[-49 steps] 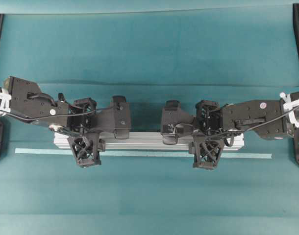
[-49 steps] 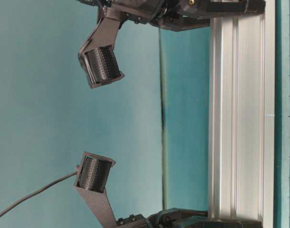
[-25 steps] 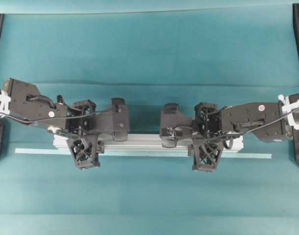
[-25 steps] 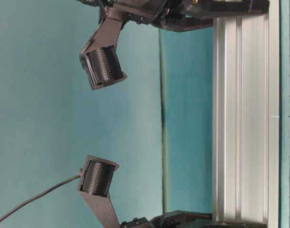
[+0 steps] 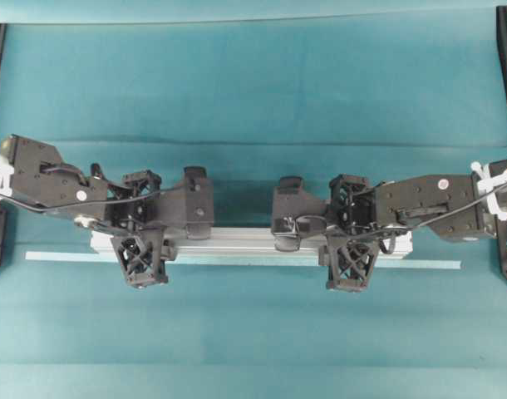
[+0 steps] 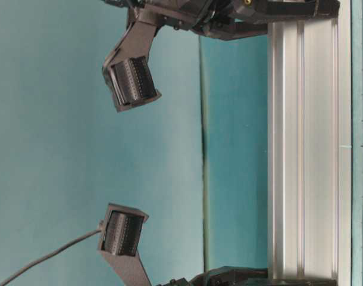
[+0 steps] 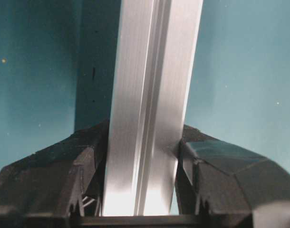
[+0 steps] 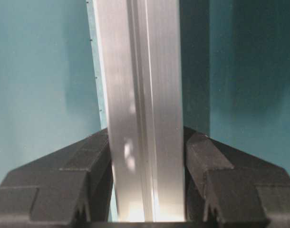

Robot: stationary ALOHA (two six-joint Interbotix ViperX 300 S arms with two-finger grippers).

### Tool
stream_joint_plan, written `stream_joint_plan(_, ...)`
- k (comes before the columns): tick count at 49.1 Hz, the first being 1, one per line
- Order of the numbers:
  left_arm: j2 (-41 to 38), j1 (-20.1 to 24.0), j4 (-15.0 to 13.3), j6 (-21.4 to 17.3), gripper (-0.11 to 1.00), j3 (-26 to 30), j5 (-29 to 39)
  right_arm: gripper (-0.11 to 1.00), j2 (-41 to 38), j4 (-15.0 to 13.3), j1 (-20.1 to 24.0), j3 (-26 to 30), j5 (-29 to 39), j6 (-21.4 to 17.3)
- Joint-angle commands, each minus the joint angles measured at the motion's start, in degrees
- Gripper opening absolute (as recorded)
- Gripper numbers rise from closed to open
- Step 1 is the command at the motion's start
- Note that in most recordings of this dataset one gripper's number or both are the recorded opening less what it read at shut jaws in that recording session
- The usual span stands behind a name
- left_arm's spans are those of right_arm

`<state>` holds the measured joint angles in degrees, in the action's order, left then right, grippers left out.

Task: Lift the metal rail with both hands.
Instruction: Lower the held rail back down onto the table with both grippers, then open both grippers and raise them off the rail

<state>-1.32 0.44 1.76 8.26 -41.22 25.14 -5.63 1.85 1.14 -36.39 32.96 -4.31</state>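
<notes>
With the left gripper (image 7: 140, 156) and right gripper (image 8: 147, 152) each clamped on the metal rail (image 5: 245, 241) at mid-frame, uneven raising could tilt it and slip a grip.

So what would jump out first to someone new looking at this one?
The long silver metal rail running across the middle of the teal table, clamped near each end by the left gripper and the right gripper. Just in front of it lies a thin pale tape strip, parallel to the rail.
</notes>
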Motion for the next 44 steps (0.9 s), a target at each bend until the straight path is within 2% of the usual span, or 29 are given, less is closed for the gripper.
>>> stream_joint_plan(1,0.09,0.97,-0.09,0.09,0.36,0.18,-0.7,0.4,-1.23,0.62,1.14,-1.32,-1.41,-0.35)
stream_joint_plan(18,0.18,0.62,-0.09,0.35,0.36,0.53,-1.41,0.4,-1.14,0.79,1.05,-1.49,-1.49,-0.53)
stream_joint_plan(32,0.97,0.62,-0.09,0.62,0.36,-0.62,-5.71,0.41,-1.14,0.79,0.88,-1.32,-1.32,-1.67)
stream_joint_plan(35,1.14,0.62,-0.09,0.7,0.36,-0.79,-6.33,0.49,-1.14,0.7,0.88,-1.32,-1.32,-2.2)
stream_joint_plan(42,1.49,0.62,-0.09,0.62,0.36,-1.67,-8.09,0.76,-1.14,0.7,0.79,-1.41,-1.49,-3.34)
stream_joint_plan(44,1.67,0.62,-0.09,0.26,0.36,-1.93,-8.26,0.8,-1.14,0.7,0.79,-1.41,-1.58,-3.6)
